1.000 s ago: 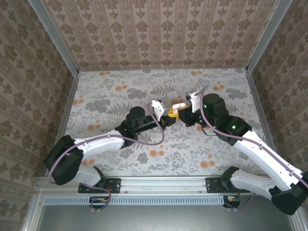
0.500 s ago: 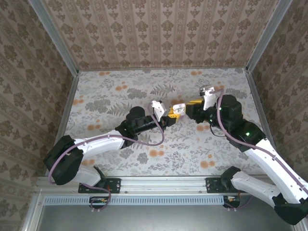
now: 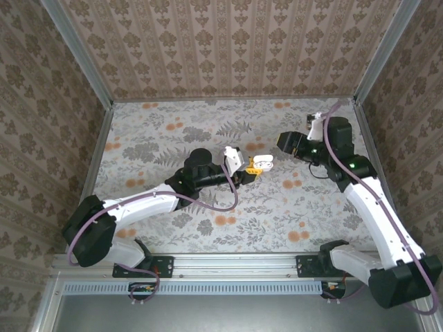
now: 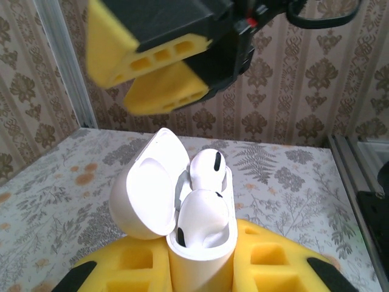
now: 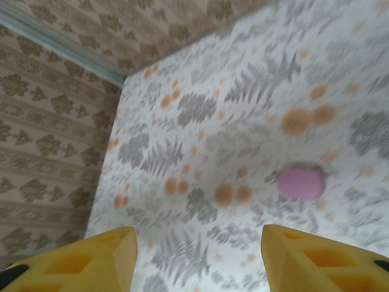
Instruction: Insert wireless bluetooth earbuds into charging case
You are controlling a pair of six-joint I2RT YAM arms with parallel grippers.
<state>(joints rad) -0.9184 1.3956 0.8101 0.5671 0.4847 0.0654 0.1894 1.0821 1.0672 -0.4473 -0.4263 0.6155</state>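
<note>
Plainly, the left hand [image 3: 250, 169] pinched the white charging case [image 4: 197, 264] by its lower body, holding it upright between yellow fingers [image 4: 130, 264]. The case's lid stood open, tipped to the case's left in the left wrist view. Two white earbuds [image 4: 203, 210] sat inside the case, one behind the other. The right hand [image 5: 197, 240] hung beyond the case and apart from it, its own yellow fingers spread wide. A blurred pink pebble-shaped thing [image 5: 301, 182] lay on the floral surface [image 3: 145, 131]; its place relative to the case could not be told.
</note>
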